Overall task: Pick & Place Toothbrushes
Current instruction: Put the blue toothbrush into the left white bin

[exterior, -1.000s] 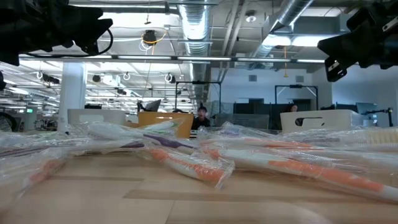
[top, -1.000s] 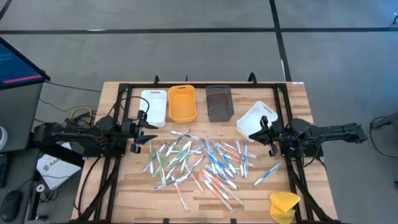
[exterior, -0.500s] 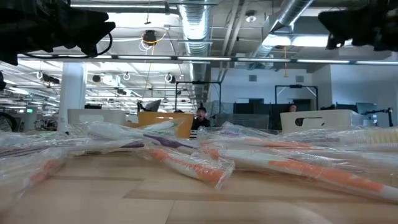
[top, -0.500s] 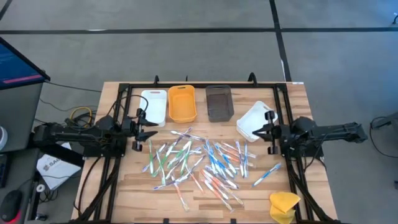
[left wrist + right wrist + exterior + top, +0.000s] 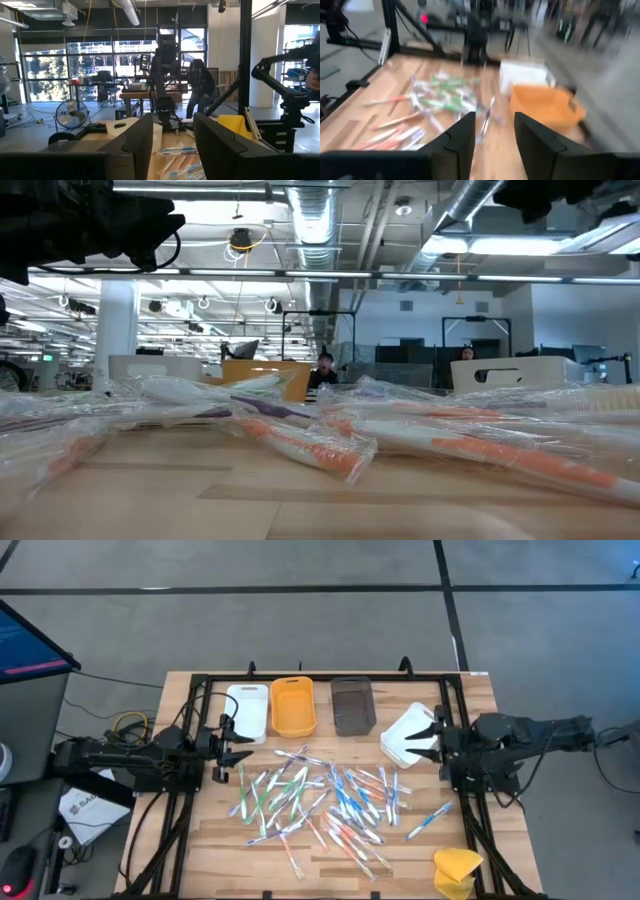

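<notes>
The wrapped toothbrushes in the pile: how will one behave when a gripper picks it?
The toothbrushes look thin and light, so probably easy to lift. Their clear crinkled wrappers may be slippery. They lie crossed, so neighbours may drag along.

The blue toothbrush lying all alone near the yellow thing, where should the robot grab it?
Grab the lone blue toothbrush around the middle of its thin handle, coming straight down from above. It lies flat and slanted on the wooden table, with bare wood on both sides, so fingers should probably straddle it crosswise.

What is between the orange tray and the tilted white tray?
In the high view, the brown tray sits between the orange tray and the tilted white tray.
</notes>
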You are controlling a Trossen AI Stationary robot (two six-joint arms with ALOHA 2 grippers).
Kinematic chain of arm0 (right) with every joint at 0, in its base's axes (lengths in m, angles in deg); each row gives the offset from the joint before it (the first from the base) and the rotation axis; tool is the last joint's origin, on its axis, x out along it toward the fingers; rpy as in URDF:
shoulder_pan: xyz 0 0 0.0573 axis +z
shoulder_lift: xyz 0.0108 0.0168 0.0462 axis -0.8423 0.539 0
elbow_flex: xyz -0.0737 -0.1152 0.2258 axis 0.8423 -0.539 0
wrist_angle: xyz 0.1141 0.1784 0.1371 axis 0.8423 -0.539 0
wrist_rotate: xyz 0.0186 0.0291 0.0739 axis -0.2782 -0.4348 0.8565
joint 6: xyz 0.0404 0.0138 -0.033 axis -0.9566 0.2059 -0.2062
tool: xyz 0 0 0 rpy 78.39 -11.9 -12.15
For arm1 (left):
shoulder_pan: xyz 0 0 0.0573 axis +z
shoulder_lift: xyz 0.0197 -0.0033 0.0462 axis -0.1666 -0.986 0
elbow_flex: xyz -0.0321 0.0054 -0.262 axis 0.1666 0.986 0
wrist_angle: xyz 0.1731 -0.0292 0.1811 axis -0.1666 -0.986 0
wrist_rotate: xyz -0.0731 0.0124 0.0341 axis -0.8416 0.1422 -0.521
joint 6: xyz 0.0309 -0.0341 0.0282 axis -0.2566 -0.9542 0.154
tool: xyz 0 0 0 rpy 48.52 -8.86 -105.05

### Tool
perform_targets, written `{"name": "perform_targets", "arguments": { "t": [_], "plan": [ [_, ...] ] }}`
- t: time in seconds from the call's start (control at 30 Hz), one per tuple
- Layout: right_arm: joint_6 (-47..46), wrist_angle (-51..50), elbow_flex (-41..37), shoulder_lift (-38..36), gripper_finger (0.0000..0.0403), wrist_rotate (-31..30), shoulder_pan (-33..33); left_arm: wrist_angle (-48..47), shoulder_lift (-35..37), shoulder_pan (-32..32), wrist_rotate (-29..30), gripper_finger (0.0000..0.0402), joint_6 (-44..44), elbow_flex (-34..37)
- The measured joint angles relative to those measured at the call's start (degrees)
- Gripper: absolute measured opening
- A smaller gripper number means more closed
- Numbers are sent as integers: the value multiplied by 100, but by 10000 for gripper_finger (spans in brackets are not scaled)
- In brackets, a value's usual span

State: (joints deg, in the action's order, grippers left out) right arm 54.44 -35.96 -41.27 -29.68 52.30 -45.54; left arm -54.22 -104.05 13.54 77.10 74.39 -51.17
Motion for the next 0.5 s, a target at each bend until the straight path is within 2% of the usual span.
{"name": "perform_targets", "arguments": {
  "t": [0.1,0.2,0.33,0.5],
  "plan": [
    [-980,-1191,884,758,138,-429,354,0,0,-1,0,132,4,0],
    [-2191,-2542,1755,1563,137,-472,646,0,0,-1,-2,132,-5,0],
    [-3707,-4145,2583,2696,129,-54,1023,-2,0,0,-2,131,-5,0],
    [-4932,-5287,2796,3785,121,610,1514,-4,0,-2,-4,131,-5,0]
  ]
}}
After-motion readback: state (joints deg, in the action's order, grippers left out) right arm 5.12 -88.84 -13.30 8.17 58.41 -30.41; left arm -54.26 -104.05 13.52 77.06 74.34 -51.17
